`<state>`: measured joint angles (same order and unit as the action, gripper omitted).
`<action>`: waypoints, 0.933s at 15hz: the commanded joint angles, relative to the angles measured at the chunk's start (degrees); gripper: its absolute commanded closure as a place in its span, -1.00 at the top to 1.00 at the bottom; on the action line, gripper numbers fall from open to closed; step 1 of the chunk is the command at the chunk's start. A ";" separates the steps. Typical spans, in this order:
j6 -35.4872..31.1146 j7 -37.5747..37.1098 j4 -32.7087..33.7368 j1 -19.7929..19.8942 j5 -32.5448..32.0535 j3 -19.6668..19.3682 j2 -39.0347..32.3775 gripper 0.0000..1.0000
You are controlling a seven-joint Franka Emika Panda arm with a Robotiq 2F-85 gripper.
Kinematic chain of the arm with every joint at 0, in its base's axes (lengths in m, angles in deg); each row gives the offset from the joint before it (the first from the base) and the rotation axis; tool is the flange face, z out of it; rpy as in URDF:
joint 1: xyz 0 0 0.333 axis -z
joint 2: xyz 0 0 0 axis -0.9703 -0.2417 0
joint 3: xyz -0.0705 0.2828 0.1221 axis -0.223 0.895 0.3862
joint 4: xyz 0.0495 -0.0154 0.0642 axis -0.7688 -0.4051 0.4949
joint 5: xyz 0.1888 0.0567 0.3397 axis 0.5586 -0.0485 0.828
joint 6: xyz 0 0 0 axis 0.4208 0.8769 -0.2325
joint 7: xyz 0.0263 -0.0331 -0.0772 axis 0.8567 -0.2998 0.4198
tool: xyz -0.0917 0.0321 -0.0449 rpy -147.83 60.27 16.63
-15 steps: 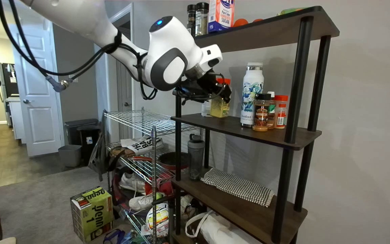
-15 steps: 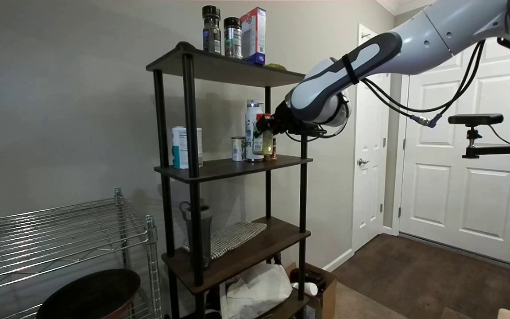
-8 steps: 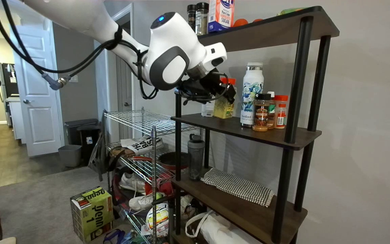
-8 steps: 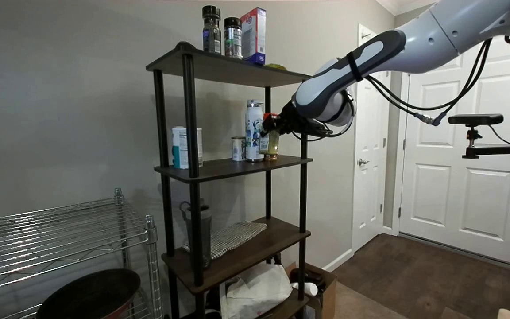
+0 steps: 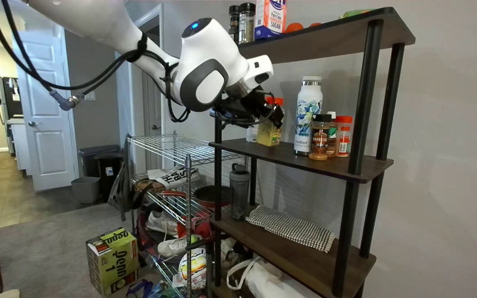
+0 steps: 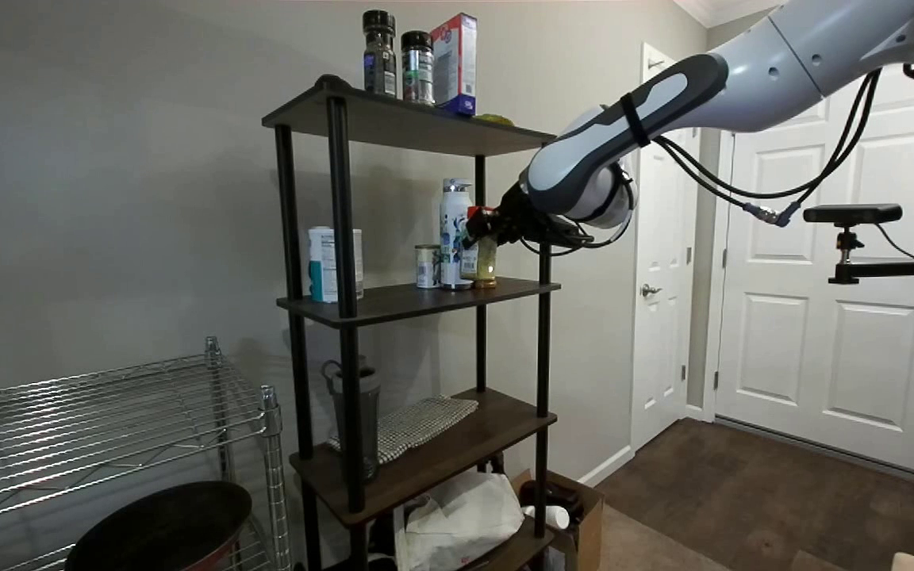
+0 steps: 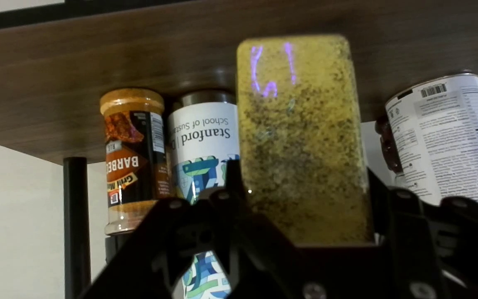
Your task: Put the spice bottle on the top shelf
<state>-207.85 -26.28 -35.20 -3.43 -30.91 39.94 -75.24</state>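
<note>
Looking up to the top shelf (image 6: 417, 128): not reached yet, so placing wholly left to do. Lower, in front of or over the next board (image 6: 393, 304), cannot tell which: to find the gripper (image 7: 304, 178), closed around the spice bottle (image 7: 301, 128), so grasping apparently done. Holding this bottle nearly upright at present; next, probably, to lift, pass above the top shelf's edge, set down and release.
</note>
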 commanded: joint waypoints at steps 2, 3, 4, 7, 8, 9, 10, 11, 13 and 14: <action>0.00 0.00 0.00 0.00 0.00 -0.01 -0.01 0.29; 0.00 0.00 0.00 0.00 0.00 -0.01 -0.01 0.29; 0.00 0.00 0.00 0.00 0.00 -0.01 -0.01 0.29; 0.00 0.00 0.00 0.00 0.00 -0.01 -0.01 0.29; 0.00 0.00 0.00 0.00 0.00 -0.01 -0.01 0.29; 0.00 0.00 0.00 0.00 0.00 -0.01 -0.01 -0.21; -0.26 0.50 -0.47 1.00 0.55 0.67 -0.11 -0.21; -0.45 0.86 -0.84 1.87 1.07 1.23 -0.29 -0.21; -0.21 1.65 -1.79 4.41 1.97 2.42 -0.23 -0.21; 0.26 1.74 -2.46 6.03 2.23 2.94 0.47 -0.21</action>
<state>-207.85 -26.28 -36.65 -1.89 -30.88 40.31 -75.42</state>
